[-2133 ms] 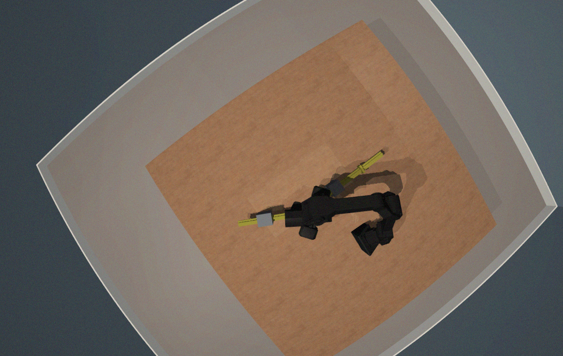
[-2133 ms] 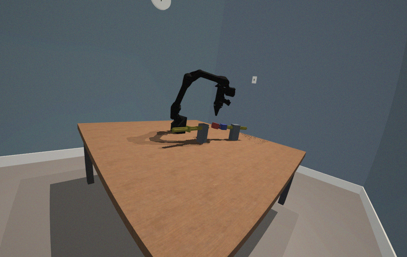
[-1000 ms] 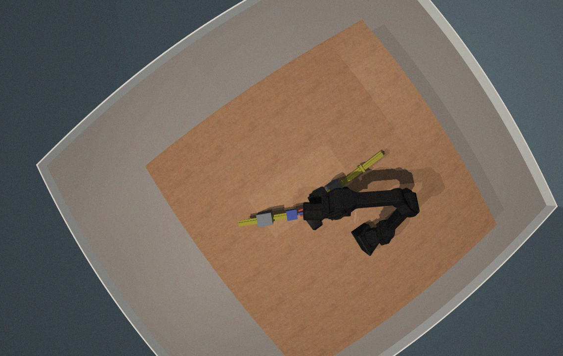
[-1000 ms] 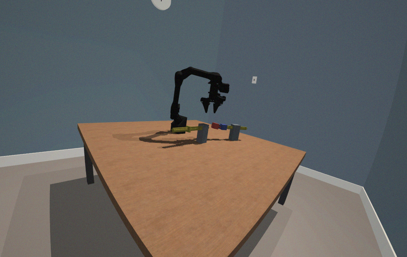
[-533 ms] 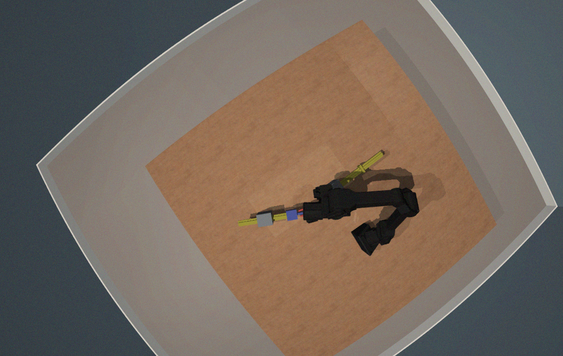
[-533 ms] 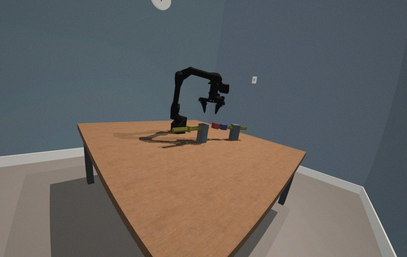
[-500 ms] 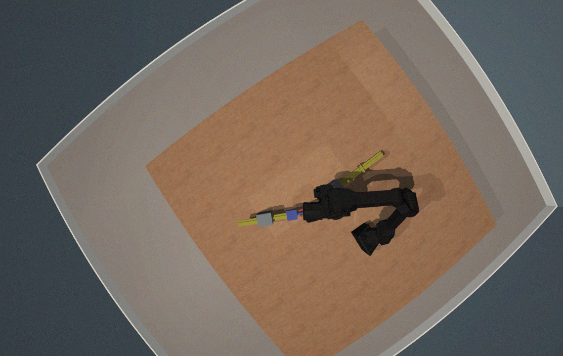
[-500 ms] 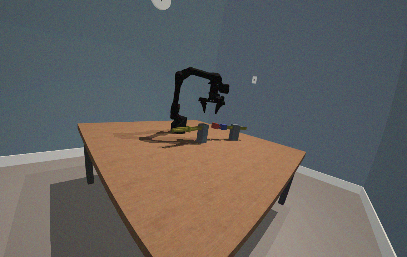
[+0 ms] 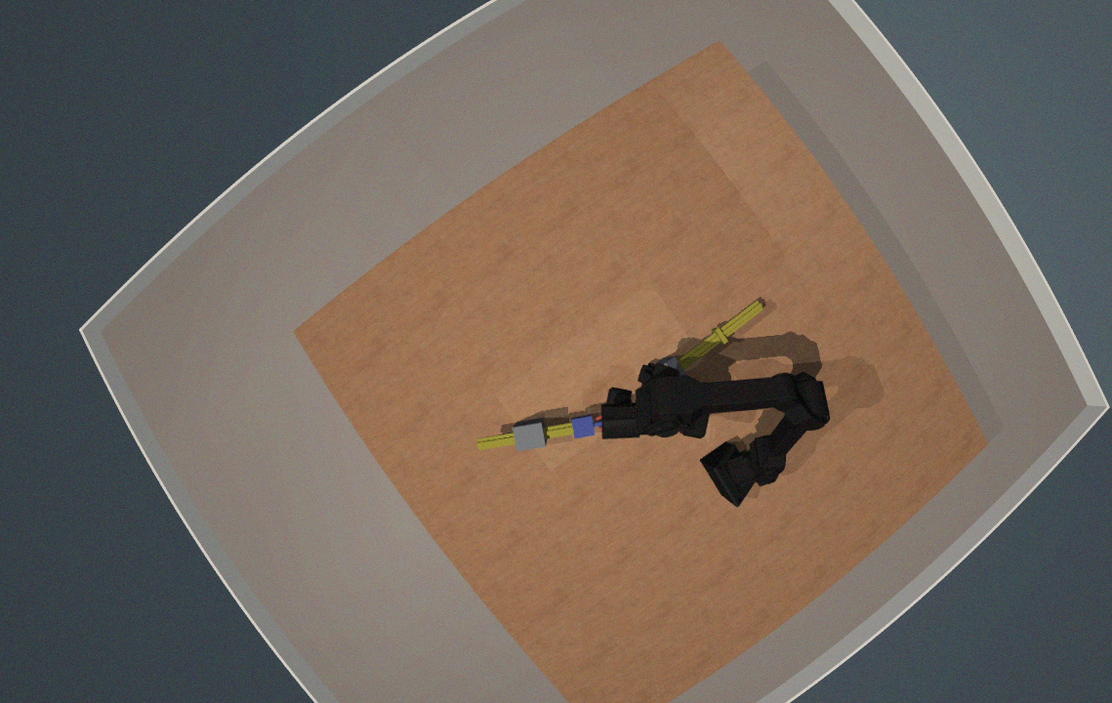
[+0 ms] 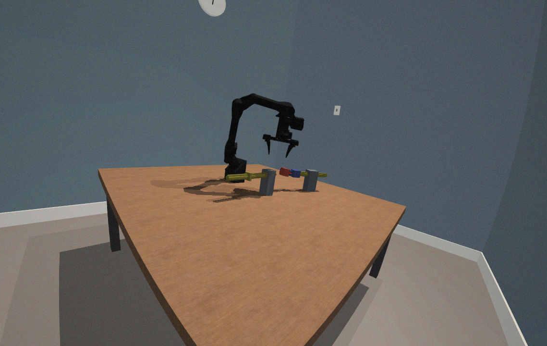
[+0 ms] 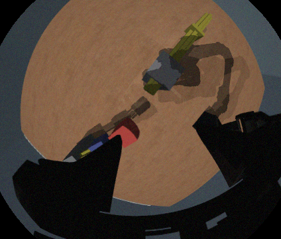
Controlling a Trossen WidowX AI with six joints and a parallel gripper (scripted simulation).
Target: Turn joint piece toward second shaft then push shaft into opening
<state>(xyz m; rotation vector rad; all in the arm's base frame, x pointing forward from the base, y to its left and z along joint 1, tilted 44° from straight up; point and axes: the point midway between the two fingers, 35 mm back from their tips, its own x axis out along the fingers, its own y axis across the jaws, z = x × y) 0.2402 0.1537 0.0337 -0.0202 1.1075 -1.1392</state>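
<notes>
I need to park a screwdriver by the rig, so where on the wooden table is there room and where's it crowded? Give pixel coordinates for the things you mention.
The exterior view shows a broad bare stretch between the two gray blocks (image 9: 529,434) (image 10: 309,180) (image 11: 165,71) and the table's near corner. It's crowded under the open gripper (image 10: 277,155) (image 11: 158,131), around the red joint piece (image 10: 284,172) (image 11: 127,135).

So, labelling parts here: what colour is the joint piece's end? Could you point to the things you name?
Red (image 10: 284,172) (image 11: 130,134); it shows best in the wrist view.
</notes>
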